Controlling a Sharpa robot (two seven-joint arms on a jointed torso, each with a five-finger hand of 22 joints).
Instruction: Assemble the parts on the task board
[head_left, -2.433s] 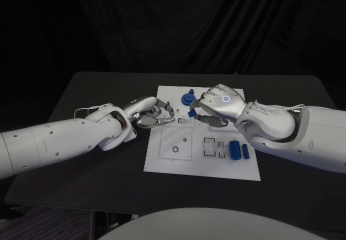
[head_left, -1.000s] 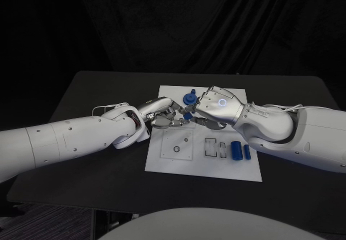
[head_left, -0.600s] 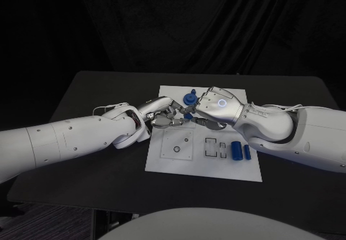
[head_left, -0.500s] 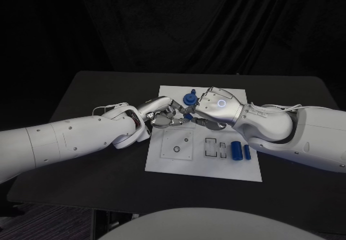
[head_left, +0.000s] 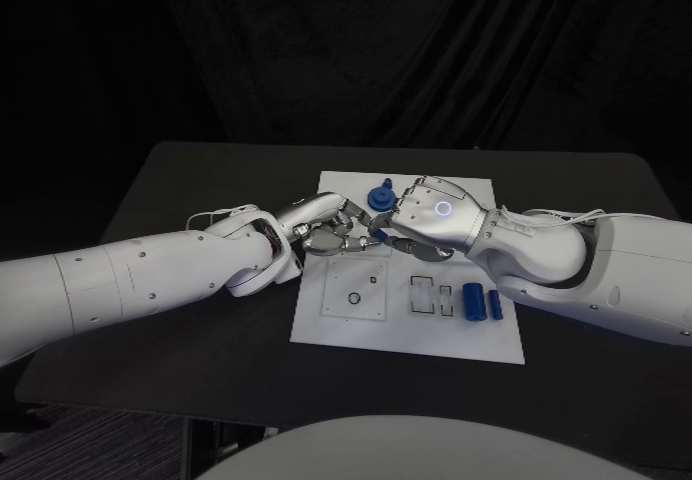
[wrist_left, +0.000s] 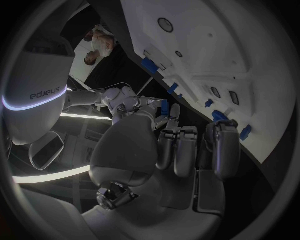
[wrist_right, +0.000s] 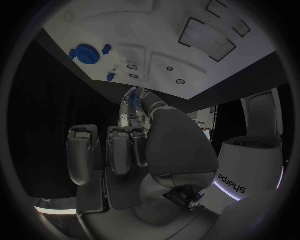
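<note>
We are logging one task board (head_left: 418, 335) lying mid-surface, two blue cylinders (head_left: 482, 300) lying side by side with long axes pointing away from us, and left hand (head_left: 326, 228) and right hand (head_left: 423, 215) meeting fingers curled, their grip being unclear.

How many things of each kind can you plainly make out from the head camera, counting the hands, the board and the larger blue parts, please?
Hands: 2 (left hand, right hand)
Task board: 1
Blue cylinders lying side by side: 2
Round blue piece at the board's far end: 1
Total: 6
</note>
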